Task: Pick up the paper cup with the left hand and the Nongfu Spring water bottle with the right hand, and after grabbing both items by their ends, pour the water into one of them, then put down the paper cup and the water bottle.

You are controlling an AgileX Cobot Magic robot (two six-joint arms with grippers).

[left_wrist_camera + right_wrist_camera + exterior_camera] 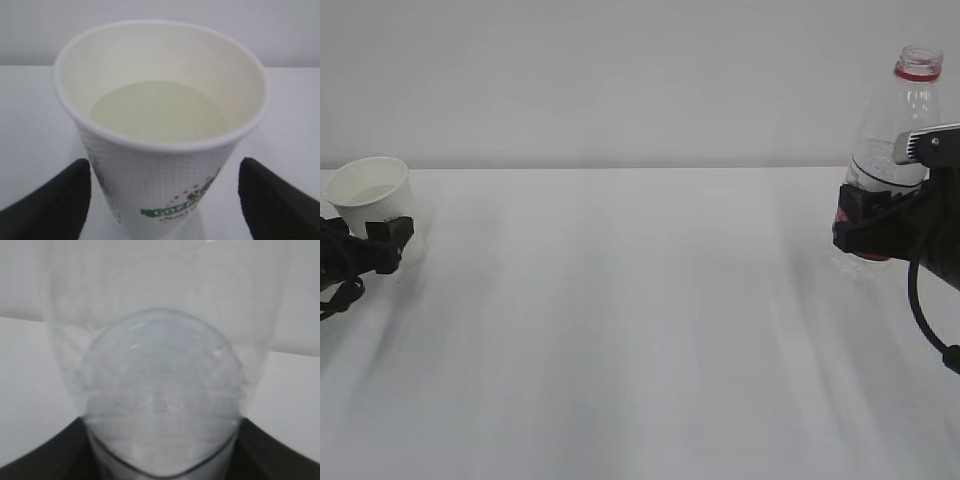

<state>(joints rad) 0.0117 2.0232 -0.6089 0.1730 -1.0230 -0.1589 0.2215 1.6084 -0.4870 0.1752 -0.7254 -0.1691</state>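
Exterior view, far left: the small white tapered paper cup (pixel 372 196) with a dimpled wall and rolled rim sits at the left edge of the white table (pixel 640 330), its mouth up and leaning slightly toward the camera, its long axis near vertical. The black left gripper (pixel 382 243) reaches in from the left edge at the cup's lower wall. In the left wrist view the cup (pixel 160 145) stands between the two black fingers (pixel 55 205), which sit wide apart, with a strip of table showing between each finger and the cup wall, so the jaws are spread around the cup, not pressed on it. Pale, clear water (pixel 155 111) lies low inside the cream interior, and a dark green printed logo faces the jaws.

Far right: the clear ribbed plastic Nongfu Spring water bottle (pixel 898 140) stands upright, open neck with red ring pointing up, long axis vertical, its red label partly hidden. The black right gripper (pixel 880 222) is clamped across its lower body. The right wrist view shows the bottle (pixel 160 400) filling the gap between the jaws, both fingers (pixel 45 455) touching its sides.
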